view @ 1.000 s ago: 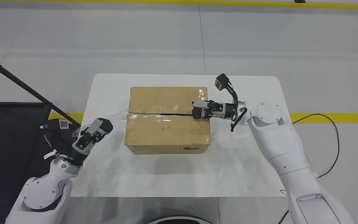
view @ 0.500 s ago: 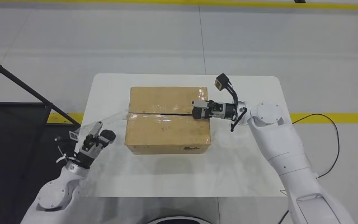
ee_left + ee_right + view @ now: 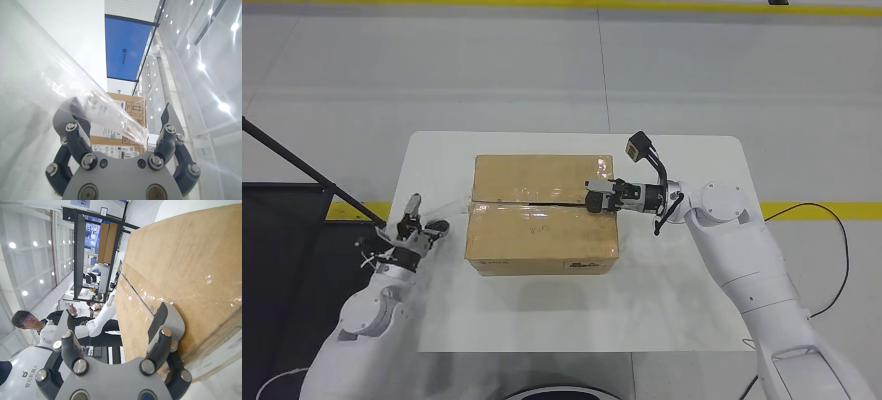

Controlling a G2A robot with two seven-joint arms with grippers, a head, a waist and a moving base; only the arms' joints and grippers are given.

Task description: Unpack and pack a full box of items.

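The brown cardboard box (image 3: 542,235) sat in the middle of the white rectangular worktop (image 3: 682,290). Its two top flaps were shut and met in a seam running along its length. On the floor off the worktop's left side lay a black mat (image 3: 282,250), and a thin black rod (image 3: 302,165) slanted across it towards the worktop's edge. A yellow floor line (image 3: 812,209) ran behind the right arm, and a thin dark cable (image 3: 842,250) curled over the floor beside it.

The right pincer (image 3: 592,195) (image 3: 113,313) was at the right end of the seam, over the box's top edge. Its jaws stood wide apart. One finger (image 3: 157,321) lay close against the taped cardboard just beside the seam, while the other was out in the air, off the box. Glossy clear tape (image 3: 143,298) covered the seam there, and a dark split showed along the join.

The left pincer (image 3: 414,222) (image 3: 121,109) was near the box's left end, over the worktop's left edge, with a gap between it and the cardboard. Its jaws were also spread wide, with nothing clamped between them. A loose strip of clear tape (image 3: 98,100) (image 3: 447,206) stretched from that end of the box and lay across one of its fingers (image 3: 75,108), in the way of the box end beyond. Through the gap the box's end face showed, with white paper labels (image 3: 105,132) on it.
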